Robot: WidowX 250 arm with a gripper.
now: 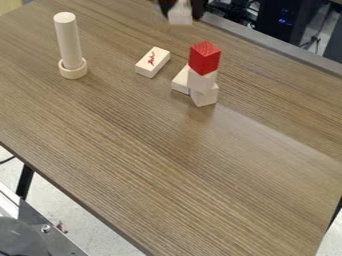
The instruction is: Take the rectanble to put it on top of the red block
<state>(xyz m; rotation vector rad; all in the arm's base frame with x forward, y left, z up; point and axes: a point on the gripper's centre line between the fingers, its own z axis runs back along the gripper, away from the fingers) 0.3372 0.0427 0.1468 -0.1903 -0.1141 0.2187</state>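
Note:
At the top edge, the gripper (180, 9) is high over the table's back edge, its dark fingers on either side of a whitish block (180, 15) that it is shut on. A red block (204, 58) tops a small stack, resting on a white block (201, 80) with another white block (205, 95) under it. A white rectangular block (153, 62) with red markings lies flat on the table, left of the stack and apart from it, below and left of the gripper.
Against the stack's left side lies another white block (180, 81). A pale cylinder (68, 42) stands upright in a round ring base (73, 71) at the upper left. The wooden table (167, 165) ends at a grey back edge (280, 45), with dark equipment behind.

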